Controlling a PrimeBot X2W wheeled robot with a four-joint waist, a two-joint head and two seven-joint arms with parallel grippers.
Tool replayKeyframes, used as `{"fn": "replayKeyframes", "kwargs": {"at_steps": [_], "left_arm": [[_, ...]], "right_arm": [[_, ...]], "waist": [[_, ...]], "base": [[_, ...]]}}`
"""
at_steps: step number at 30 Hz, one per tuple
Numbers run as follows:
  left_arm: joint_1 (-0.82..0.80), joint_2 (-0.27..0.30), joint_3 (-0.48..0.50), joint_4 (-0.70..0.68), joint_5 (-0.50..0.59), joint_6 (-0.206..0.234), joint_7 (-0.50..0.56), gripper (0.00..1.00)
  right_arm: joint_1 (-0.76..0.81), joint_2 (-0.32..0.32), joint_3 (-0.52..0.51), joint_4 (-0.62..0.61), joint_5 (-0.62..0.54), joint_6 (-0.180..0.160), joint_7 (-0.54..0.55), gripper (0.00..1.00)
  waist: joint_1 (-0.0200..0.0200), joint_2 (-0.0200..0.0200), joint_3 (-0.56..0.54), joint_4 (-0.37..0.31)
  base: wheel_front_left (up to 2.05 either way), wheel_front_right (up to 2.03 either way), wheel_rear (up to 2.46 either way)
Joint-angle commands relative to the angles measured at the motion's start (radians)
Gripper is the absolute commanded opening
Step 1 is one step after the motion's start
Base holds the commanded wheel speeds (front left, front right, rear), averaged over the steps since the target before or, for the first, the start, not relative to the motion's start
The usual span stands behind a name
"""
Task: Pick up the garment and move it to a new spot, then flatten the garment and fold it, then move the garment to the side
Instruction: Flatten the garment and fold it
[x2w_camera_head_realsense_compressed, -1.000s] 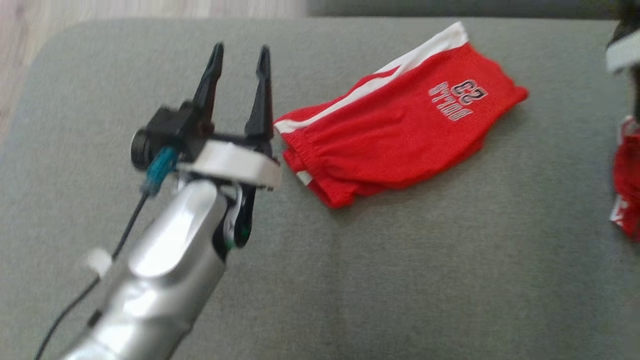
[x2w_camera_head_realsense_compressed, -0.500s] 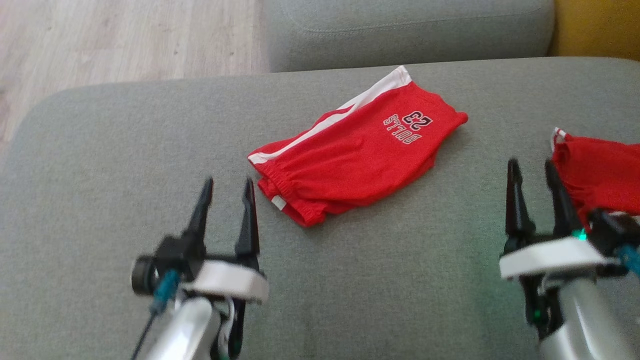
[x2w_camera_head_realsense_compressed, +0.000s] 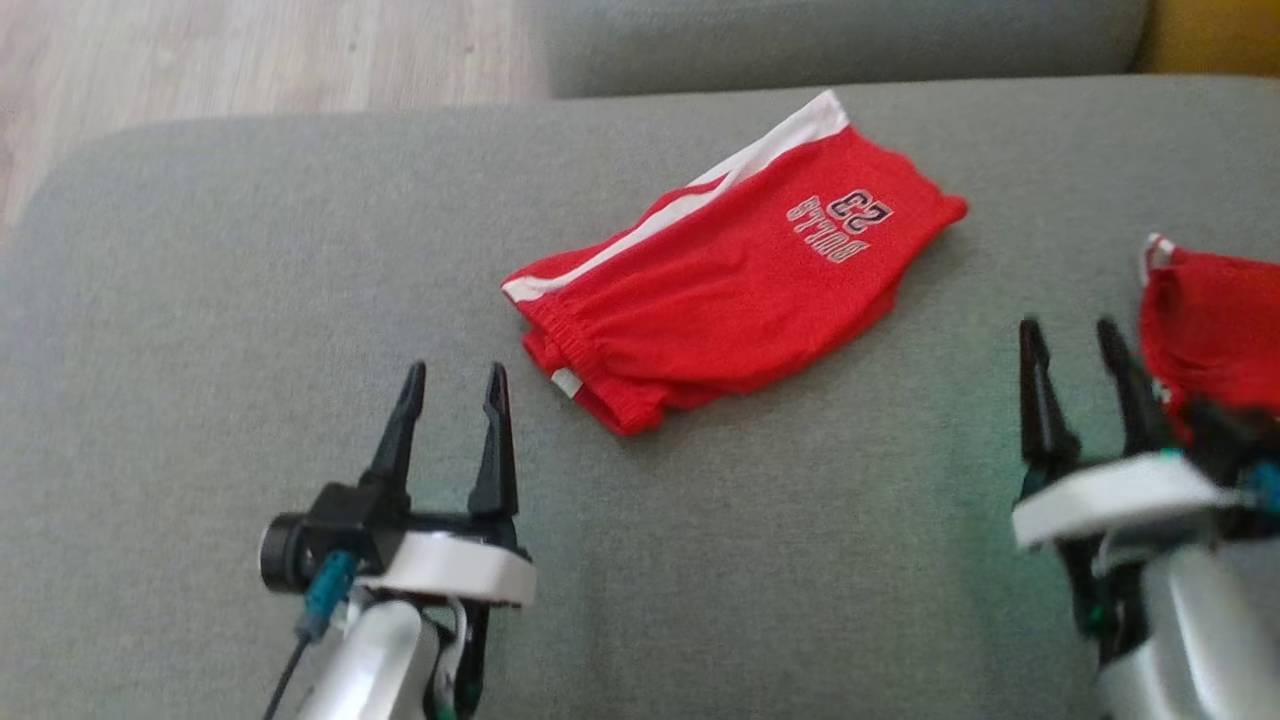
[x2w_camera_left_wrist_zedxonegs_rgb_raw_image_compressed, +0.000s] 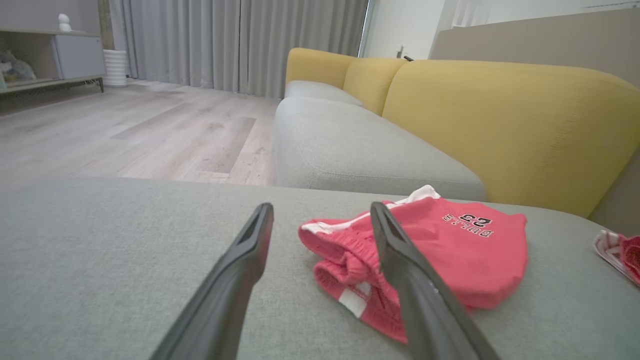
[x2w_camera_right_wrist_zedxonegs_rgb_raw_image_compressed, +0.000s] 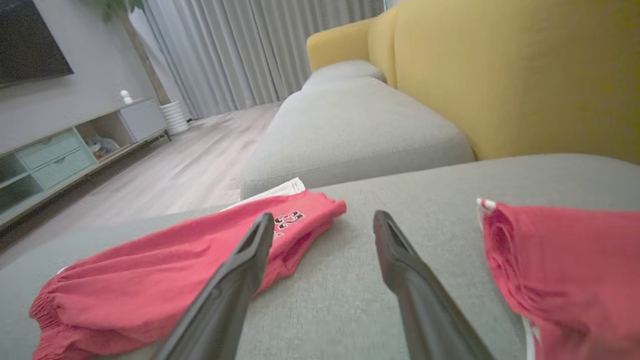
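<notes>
Red shorts (x2w_camera_head_realsense_compressed: 735, 275), folded, lie mid grey cushion (x2w_camera_head_realsense_compressed: 250, 250), nearer its far edge. Long axis diagonal: waistband end toward near-left, printed hem toward far-right corner. Left gripper (x2w_camera_head_realsense_compressed: 455, 375) sits just short of the waistband, right gripper (x2w_camera_head_realsense_compressed: 1070, 328) beside a second red garment (x2w_camera_head_realsense_compressed: 1215, 330) at the right edge. Both jaws apart, empty. Judged step: move aside. Pinch all layers at the waistband, slide flat.

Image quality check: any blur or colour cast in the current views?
Head view: mild motion blur, worst on the right gripper; shorts print readable. Left wrist view: sharp background, shorts washed pinkish, near fingers soft. Right wrist view: dimmer, softer overall.
</notes>
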Motion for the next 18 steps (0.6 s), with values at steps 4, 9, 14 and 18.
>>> {"fn": "replayKeyframes", "kwargs": {"at_steps": [4,9,14,18], "left_arm": [[-0.082,-0.01,0.046,-0.027,0.017,-0.016,-0.005,1.0],[-0.134,-0.019,0.038,-0.018,0.02,-0.03,-0.005,1.0],[-0.169,-0.021,0.007,-0.033,-0.015,-0.041,-0.005,1.0],[-0.187,-0.021,-0.017,-0.039,-0.037,-0.028,-0.005,1.0]], "right_arm": [[-0.177,-0.053,0.003,-0.008,-0.018,-0.001,0.086,1.0],[-0.358,-0.069,-0.067,0.129,0.025,-0.001,0.231,1.0],[-0.507,-0.115,-0.083,0.288,0.002,-0.001,0.324,1.0],[-0.584,-0.141,-0.086,0.415,-0.006,-0.001,0.368,1.0]], "waist": [[0.0,0.0,0.081,0.047],[0.0,0.0,0.158,0.104],[0.0,0.0,0.217,0.153],[0.0,0.0,0.241,0.183]], "base": [[0.0,0.0,0.0],[0.0,0.0,0.0],[0.0,0.0,0.0],[0.0,0.0,0.0]]}}
